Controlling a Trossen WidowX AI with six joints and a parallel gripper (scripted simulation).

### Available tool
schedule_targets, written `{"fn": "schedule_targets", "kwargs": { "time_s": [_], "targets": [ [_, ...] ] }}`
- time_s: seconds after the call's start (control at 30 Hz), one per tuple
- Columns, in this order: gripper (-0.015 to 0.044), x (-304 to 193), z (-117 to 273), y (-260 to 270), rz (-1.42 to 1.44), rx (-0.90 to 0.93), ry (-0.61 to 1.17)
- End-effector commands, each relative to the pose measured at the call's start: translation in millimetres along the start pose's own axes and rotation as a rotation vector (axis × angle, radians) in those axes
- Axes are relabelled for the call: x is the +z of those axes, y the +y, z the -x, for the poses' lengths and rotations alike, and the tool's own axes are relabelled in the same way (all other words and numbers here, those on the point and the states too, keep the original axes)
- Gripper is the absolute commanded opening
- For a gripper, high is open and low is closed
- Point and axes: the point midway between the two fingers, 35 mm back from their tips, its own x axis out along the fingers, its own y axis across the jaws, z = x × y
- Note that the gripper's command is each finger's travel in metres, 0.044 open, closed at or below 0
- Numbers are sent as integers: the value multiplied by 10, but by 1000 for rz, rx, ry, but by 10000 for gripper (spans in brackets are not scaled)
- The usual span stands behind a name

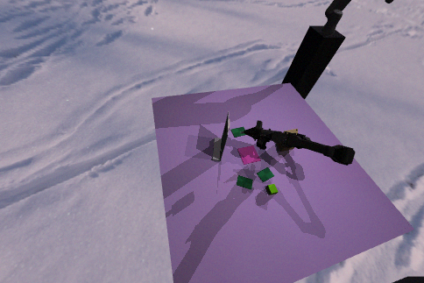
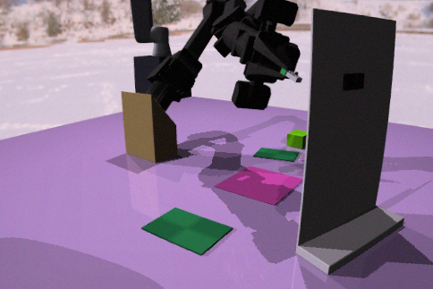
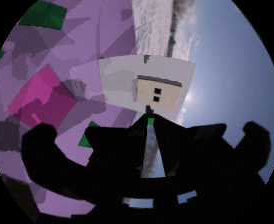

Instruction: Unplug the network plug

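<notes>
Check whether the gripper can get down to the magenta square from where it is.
Probably yes. The gripper, shut on the plug, hangs in the air on the same side of the panel as the magenta square. Nothing stands on the square or between them; only the panel is close by.
</notes>
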Motion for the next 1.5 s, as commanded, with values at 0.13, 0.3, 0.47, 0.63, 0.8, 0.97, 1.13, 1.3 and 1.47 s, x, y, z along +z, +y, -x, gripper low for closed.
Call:
{"fn": "schedule_targets", "kwargs": {
  "time_s": [0.13,0.3,0.47,0.63,0.8,0.97,1.13,1.3,1.47],
  "targets": [
    [0,-17,-29,369,102,202,-89],
    [0,-12,-5,579,147,314,-162],
    [0,5,47,770,180,413,-247],
    [0,35,123,937,200,499,-344],
    [0,77,218,1074,207,568,-450],
    [0,122,312,1166,203,613,-547],
    [0,124,314,1170,203,615,-551],
    [0,127,291,1211,204,616,-550],
    [0,131,267,1259,205,617,-548]
  ]
}}
